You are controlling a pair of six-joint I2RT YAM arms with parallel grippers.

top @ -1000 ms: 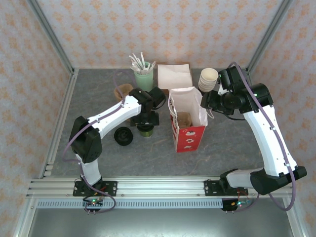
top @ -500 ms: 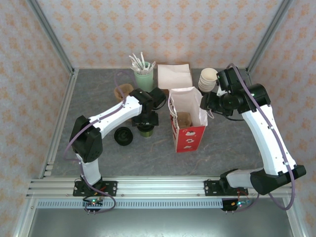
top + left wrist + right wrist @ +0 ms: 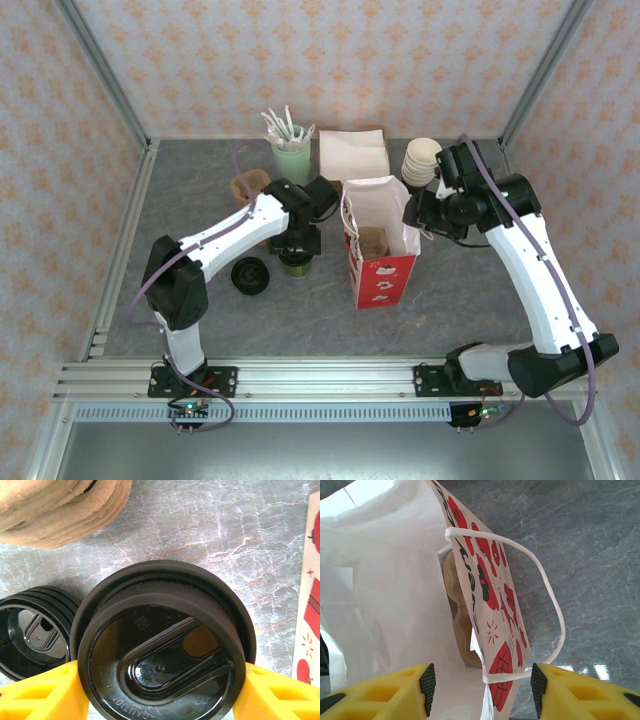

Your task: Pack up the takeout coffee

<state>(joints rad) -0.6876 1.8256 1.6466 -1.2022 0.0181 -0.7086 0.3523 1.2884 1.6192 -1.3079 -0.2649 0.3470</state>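
Left gripper (image 3: 160, 692) flanks takeout coffee (image 3: 162, 635) — bag (image 3: 380, 275) upright

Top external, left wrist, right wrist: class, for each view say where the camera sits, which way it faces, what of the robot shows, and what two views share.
Top external: above and behind the arms, facing down and forward over the table; left arm and right arm show, bases nearest.
Left wrist: on the left arm, facing down at a black lid; left claw flanks it.
Right wrist: on the right arm, facing down into the paper bag; right claw straddles its wall.
Shared: top external and right wrist both show the bag.
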